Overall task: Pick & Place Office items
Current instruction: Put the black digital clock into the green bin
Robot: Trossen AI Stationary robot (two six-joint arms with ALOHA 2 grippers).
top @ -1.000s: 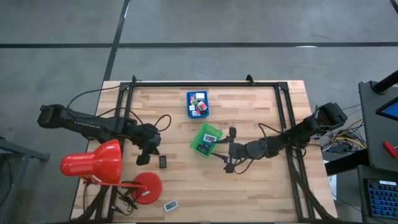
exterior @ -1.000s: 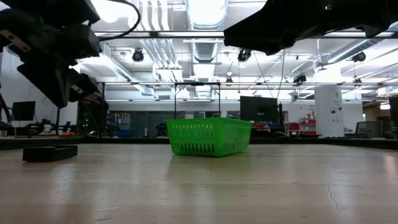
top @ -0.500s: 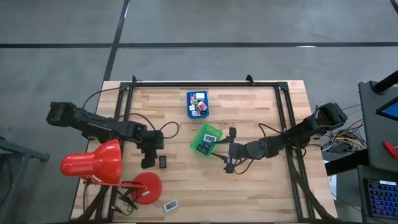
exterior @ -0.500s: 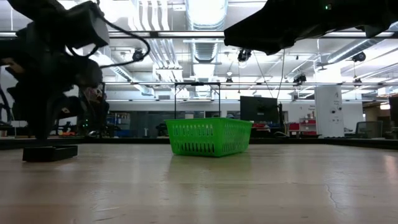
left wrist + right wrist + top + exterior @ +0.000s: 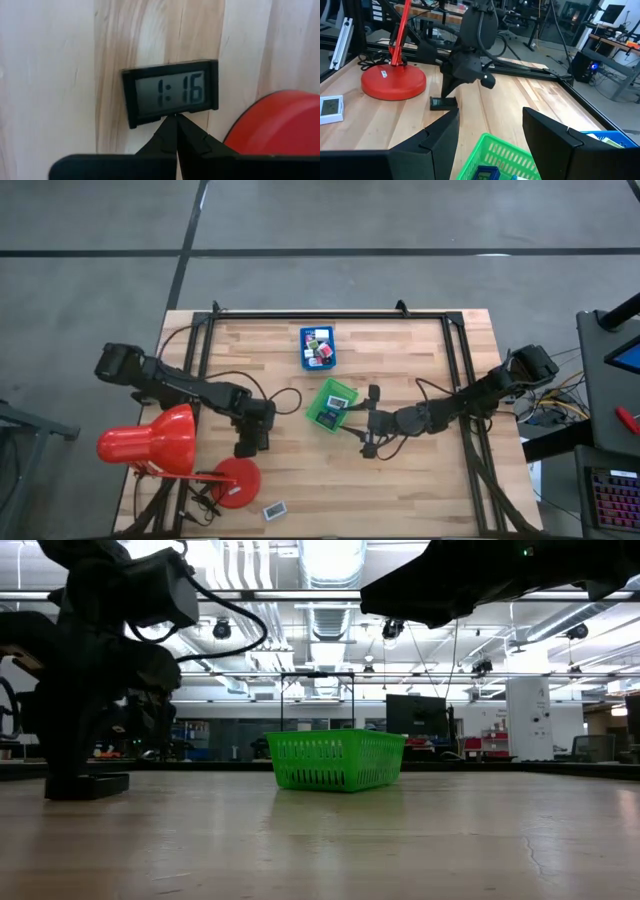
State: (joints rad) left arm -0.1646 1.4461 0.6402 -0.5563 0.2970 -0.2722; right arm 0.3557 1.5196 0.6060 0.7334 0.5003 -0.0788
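A small black digital clock reading 1:16 lies flat on the wooden table, next to the red lamp's base. My left gripper stands over it, fingers shut into a point at the clock's edge; in the high view the left gripper hides the clock. My right gripper is open and hovers over the near end of the green tray, touching nothing. Small office items lie in the green tray and in the blue tray. My left gripper comes from above, pointing down, and its shut fingertips meet the middle of one long edge of the clock's frame. The clock lies flat on the table, as the low view shows at the clock's end.
The red desk lamp with its round base stands at the table's near left, close to my left gripper. A small white clock lies near the near edge. A black frame runs along the far and side edges.
My left gripper has moved slightly toward the table's near edge and come down onto the black clock, which now lies under it in the high view. The clock has stayed where it was.
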